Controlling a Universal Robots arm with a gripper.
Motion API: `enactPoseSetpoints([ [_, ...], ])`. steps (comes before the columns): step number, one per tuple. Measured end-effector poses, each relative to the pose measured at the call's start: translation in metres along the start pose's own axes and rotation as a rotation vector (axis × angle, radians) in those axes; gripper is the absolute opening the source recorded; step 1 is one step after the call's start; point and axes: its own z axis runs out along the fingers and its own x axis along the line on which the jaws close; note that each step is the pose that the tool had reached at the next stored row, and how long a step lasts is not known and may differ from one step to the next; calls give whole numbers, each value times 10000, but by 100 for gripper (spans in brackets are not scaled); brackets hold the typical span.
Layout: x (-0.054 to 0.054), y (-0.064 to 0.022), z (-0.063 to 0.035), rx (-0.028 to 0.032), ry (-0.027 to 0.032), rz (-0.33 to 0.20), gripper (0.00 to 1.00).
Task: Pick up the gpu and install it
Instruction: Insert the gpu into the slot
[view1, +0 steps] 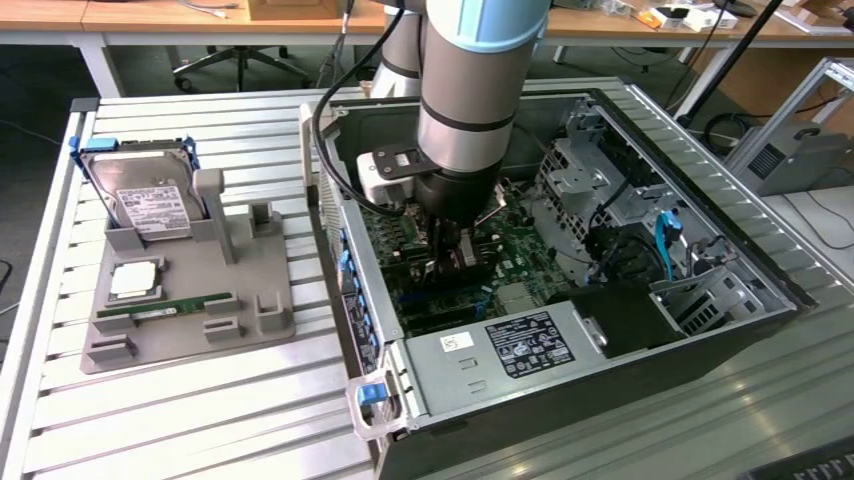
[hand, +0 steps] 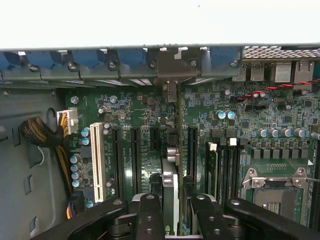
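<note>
My gripper is down inside the open computer case, over the green motherboard. In the wrist view the gpu stands edge-on between the two black fingers, and the gripper is shut on it. The card runs along a black expansion slot. Its silver end bracket sits at the case's rear wall among the blue slot clips. From the exterior view the card is mostly hidden behind the wrist and fingers.
A grey fixture on the exterior view's left holds a hard drive, a RAM stick and a CPU. Inside the case are the power supply, drive cages, a white slot and the CPU socket.
</note>
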Motion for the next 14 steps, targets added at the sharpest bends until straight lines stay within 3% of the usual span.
enactPoseSetpoints([
  [14,-1,1,21,2,-6,0,28],
])
